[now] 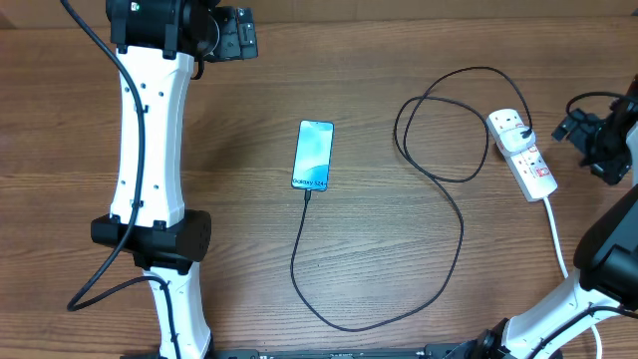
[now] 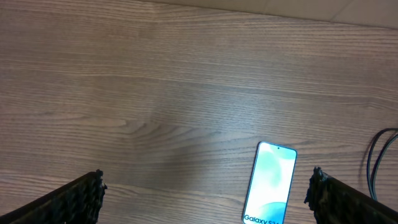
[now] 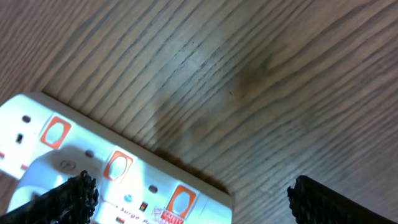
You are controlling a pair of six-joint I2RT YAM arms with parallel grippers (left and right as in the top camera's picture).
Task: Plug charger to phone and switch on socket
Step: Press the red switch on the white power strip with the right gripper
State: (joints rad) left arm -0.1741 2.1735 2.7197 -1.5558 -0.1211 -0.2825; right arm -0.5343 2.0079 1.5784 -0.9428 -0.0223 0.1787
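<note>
The phone (image 1: 313, 154) lies flat mid-table with its teal screen lit; it also shows in the left wrist view (image 2: 270, 182). The thin black charger cable (image 1: 461, 231) runs from the phone's near short edge, loops across the table, and ends in a white plug (image 1: 524, 134) at the far outlet of the white socket strip (image 1: 533, 165). My left gripper (image 2: 205, 199) is open and empty, above the table to the left of and beyond the phone (image 1: 239, 35). My right gripper (image 3: 193, 199) is open and empty, just right of the strip with its orange-red switches (image 3: 115, 165).
The strip's thick white cord (image 1: 555, 237) runs toward the front edge at the right. The cable makes a coil (image 1: 439, 130) left of the strip. My left arm's white links (image 1: 150, 150) stand over the table's left side.
</note>
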